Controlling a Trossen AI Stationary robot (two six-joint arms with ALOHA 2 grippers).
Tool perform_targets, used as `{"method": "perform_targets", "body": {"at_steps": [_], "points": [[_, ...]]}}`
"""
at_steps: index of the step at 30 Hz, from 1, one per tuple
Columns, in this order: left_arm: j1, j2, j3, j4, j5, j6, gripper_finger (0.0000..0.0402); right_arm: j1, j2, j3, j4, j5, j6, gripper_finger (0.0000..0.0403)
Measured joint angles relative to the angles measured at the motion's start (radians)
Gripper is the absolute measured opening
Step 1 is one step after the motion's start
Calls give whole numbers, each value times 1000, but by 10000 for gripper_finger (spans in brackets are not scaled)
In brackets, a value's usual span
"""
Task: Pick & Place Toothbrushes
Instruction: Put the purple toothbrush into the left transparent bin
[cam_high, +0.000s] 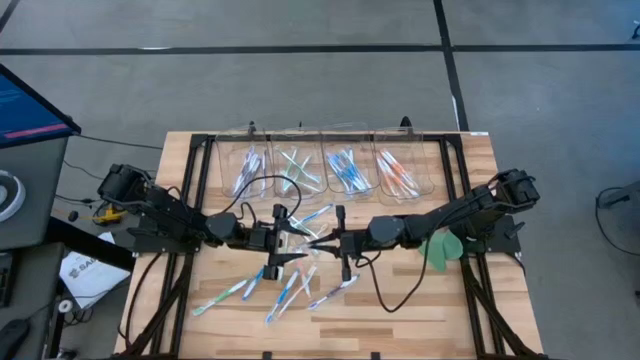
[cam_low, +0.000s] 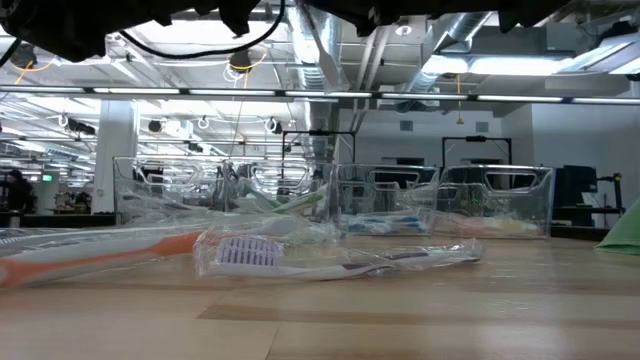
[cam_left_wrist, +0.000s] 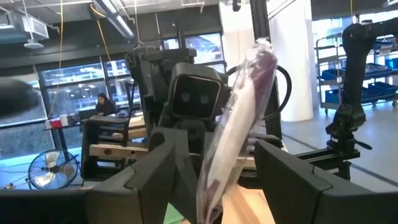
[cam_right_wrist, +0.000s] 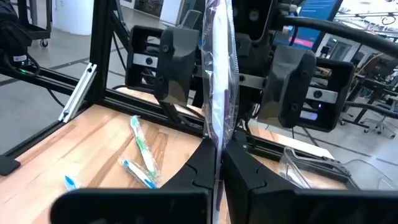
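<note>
A purple toothbrush in a clear wrapper (cam_high: 308, 238) is lifted above the table's middle, between my two grippers. My right gripper (cam_high: 338, 245) (cam_right_wrist: 219, 158) is shut on it. My left gripper (cam_high: 283, 240) (cam_left_wrist: 217, 149) faces it and is open. Its fingers stand on either side of the wrapped toothbrush (cam_left_wrist: 239, 112); I see no touch. Several loose toothbrushes (cam_high: 285, 288) lie flat on the wood below. An orange toothbrush (cam_low: 100, 255) and a purple one (cam_low: 330, 258) show in the low view. My right gripper pinches the wrapped toothbrush between its two fingers near one end (cam_right_wrist: 217, 146). It comes level from the table's right. The toothbrush is lifted clear, and its long free part (cam_right_wrist: 217, 68) sticks out past the fingertips between the left gripper's open fingers.
A row of clear bins (cam_high: 325, 172) (cam_low: 440, 200) stands along the far edge, each holding sorted toothbrushes. A green thing with sloping sides stands under the right arm. Black frame rails (cam_high: 195, 200) run along both table sides. A person sits far off in the room (cam_left_wrist: 102, 106).
</note>
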Motion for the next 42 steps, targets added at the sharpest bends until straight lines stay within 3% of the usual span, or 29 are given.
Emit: {"method": "perform_targets", "body": {"at_steps": [3, 6, 13, 16, 21, 25, 31, 36, 42], "points": [[0, 0, 0, -2, 0, 0, 202, 0, 0, 0, -6, 0, 0, 5], [0, 0, 0, -2, 0, -1, 166, 0, 0, 0, -11, 0, 8, 7], [1, 0, -1, -12, -10, -3, 21, -4, -1, 1, -68, 17, 56, 59], [0, 0, -1, -17, -9, -14, 21, -2, -2, 1, -104, 42, 98, 100], [1, -1, -1, -32, -52, -22, 20, 18, -2, 1, -116, 235, 131, 179], [0, -18, -2, -114, -64, -36, 20, 49, -40, 1, -259, 318, -20, 230], [0, -115, -2, -269, -94, -40, 20, 122, -169, 1, -381, 695, 5, 254], [2, -310, -2, -487, -193, -64, 20, 203, -292, 1, -608, 872, 107, 255], [80, -647, -1, -874, -321, -193, 20, 261, -385, 1, -926, 880, 433, 255]]}}
